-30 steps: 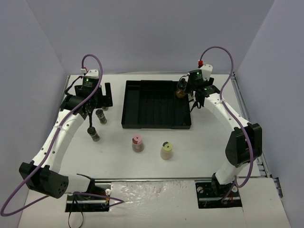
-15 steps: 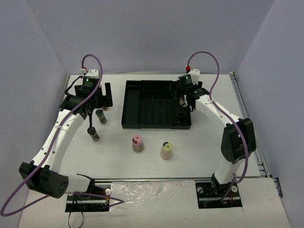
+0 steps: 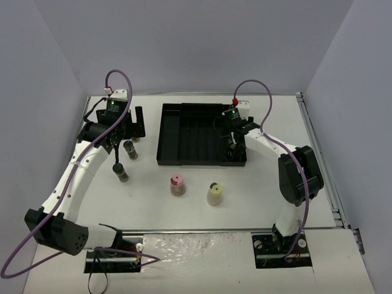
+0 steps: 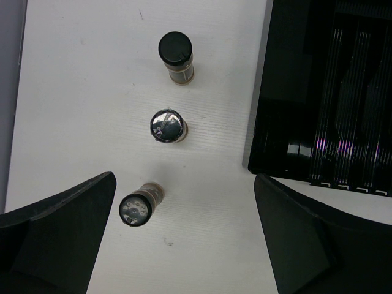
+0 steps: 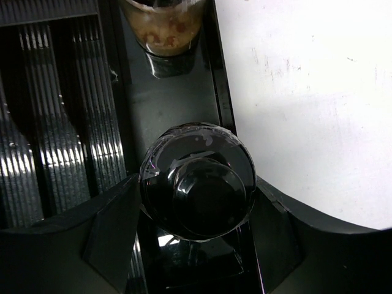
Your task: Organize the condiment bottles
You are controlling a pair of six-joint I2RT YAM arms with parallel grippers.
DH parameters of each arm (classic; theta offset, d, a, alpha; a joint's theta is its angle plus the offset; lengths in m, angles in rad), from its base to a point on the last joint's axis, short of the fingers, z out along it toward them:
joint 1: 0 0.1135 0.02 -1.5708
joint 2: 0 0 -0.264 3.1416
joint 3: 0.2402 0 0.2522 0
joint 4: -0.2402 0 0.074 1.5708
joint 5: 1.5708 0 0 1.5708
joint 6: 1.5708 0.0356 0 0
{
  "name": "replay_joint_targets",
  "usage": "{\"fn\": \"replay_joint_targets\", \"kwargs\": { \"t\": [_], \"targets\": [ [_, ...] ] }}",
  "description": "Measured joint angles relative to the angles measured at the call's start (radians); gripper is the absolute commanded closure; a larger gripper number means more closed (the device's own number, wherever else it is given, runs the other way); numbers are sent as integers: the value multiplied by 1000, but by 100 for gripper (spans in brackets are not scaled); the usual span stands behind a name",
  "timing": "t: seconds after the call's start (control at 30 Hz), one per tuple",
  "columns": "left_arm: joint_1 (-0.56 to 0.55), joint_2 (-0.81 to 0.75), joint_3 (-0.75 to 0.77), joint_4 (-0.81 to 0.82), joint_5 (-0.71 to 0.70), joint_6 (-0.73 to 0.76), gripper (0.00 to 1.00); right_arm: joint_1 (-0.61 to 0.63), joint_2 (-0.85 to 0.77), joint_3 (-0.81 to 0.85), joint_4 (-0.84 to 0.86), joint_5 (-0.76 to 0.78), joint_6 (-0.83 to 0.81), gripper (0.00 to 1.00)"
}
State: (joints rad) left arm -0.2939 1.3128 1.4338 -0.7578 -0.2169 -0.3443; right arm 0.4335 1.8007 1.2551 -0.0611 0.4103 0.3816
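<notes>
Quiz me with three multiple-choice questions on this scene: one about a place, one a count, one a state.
1. Where does the pink-capped bottle stand? A) in the black tray B) on the table near the yellow-capped bottle C) in a gripper
2. How many black-capped bottles stand left of the tray? A) three B) one C) five
3. The left gripper is: A) shut on a bottle B) out of view C) open and empty
Answers: 1 B, it stands on bare table in front of the tray. 2 A, the left wrist view shows three. 3 C, its fingers are spread, gripping nothing.
</notes>
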Motion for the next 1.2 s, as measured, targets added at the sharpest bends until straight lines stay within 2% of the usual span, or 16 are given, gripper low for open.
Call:
{"fn": "replay_joint_targets", "kwargs": {
  "t": [0.1,0.23,0.37,0.43,0.63,0.97,1.2],
  "targets": [
    [0,0,0,0,0,0,6,0,9,-24,31,8,3,93],
    [0,0,0,0,0,0,7,5,18,-32,65,17,4,48],
    [0,0,0,0,0,0,6,15,29,-33,93,33,3,23],
    [0,0,0,0,0,0,7,21,30,-34,99,37,3,17],
    [0,0,0,0,1,0,7,44,30,-43,98,42,13,8],
    [0,0,0,0,3,0,6,59,13,-55,50,71,37,7],
    [0,0,0,0,3,0,7,74,-104,-100,-16,89,54,7]
  ]
}}
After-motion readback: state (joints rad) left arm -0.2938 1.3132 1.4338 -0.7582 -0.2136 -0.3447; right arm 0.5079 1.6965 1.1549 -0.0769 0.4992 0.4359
